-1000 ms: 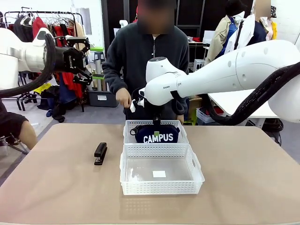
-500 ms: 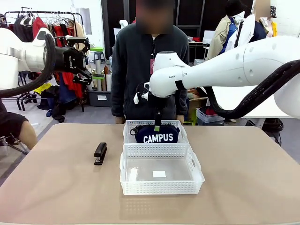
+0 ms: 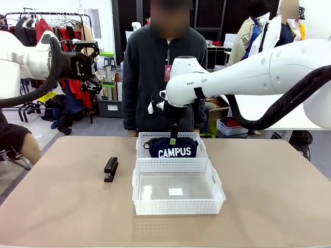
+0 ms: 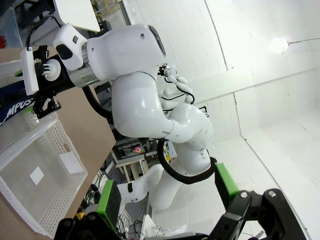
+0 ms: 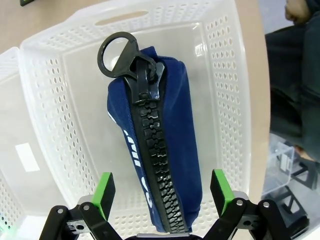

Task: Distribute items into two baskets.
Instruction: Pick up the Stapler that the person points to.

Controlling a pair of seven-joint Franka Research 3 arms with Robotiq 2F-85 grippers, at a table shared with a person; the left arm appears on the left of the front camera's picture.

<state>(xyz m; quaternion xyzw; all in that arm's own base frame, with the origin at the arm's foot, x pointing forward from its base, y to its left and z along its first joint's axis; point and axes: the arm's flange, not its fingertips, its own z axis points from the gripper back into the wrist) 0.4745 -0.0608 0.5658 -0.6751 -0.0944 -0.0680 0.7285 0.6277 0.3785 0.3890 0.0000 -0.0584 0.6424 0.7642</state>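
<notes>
Right gripper [image 5: 162, 181], fingers spread, hangs over the pouch [image 5: 170, 150], pads clear of it; pouch lies zip-up in the far basket [image 5: 227, 100]; left gripper [image 3: 92, 66], likewise spread, is raised at left; stapler [image 3: 110, 169] lies on the table [image 3: 62, 206] beside the near basket [image 3: 176, 206], which holds no item; judged half complete: stapler outstanding.

Soft navy cloth pouch [image 5: 180, 140], chunky black plastic zip [image 5: 152, 135], glossy white perforated plastic baskets [image 3: 176, 206], smooth matt tan table [image 3: 62, 206]
</notes>
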